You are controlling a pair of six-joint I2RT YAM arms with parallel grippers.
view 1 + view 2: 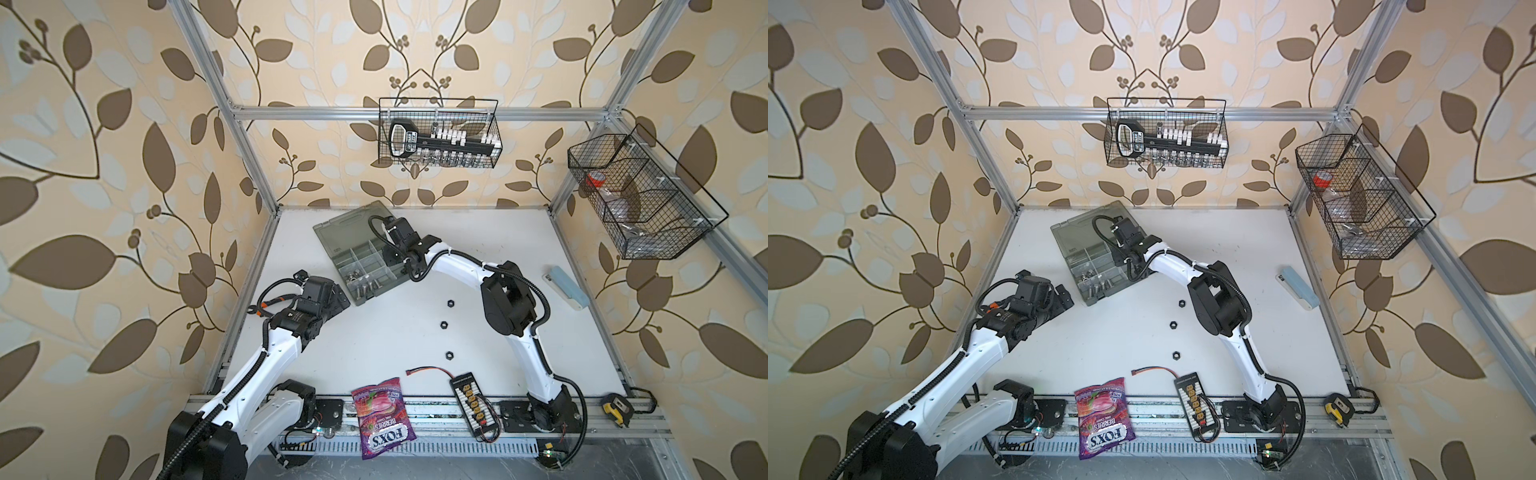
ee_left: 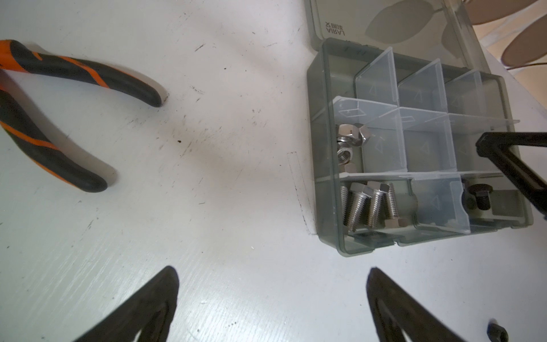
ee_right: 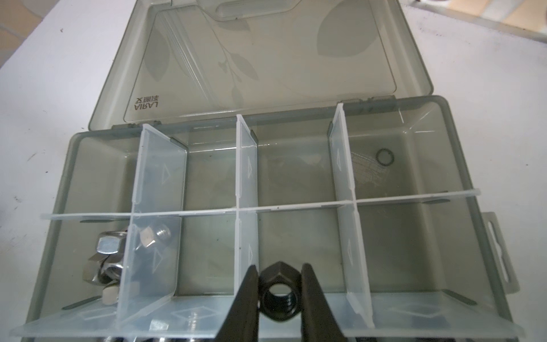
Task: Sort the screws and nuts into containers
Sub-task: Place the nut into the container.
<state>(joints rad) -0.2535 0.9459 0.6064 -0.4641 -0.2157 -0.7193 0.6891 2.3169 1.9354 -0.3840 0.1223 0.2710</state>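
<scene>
Right gripper clamps black nut; lid beyond it reads reversed "AIRAL". Left gripper wide, fingers cropped.

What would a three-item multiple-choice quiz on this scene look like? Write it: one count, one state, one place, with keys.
1. Black nuts loose on the table: A one; B three; C six.
2. The right pincer is: A shut on a black nut; B open, empty; C out of view.
3. The silver screws lie: A on the table; B in the right pincer; C in the case.
Key: B, three dark nuts sit in a line in both top views. A, its fingers clamp the nut in the right wrist view. C, the left wrist view shows them inside it.
</scene>
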